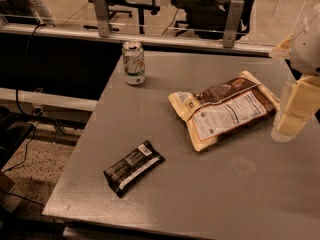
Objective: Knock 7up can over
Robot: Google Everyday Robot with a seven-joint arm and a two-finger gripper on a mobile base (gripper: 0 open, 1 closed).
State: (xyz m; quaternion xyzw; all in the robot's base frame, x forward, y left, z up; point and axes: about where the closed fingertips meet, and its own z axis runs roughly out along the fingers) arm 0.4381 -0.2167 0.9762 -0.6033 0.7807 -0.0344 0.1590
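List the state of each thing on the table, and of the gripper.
7up can: upright, at the far left corner of the table, nothing touching it.
Tan-and-brown bag: lying flat, right of centre.
Black snack bar: lying flat, near the front left edge.
Gripper: at the table's right edge, well apart from the can.

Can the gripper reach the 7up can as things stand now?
Probably yes. The gripper hangs at the right, the upright 7up can stands far left at the back. Only the flat bag lies between them, low enough to pass over.
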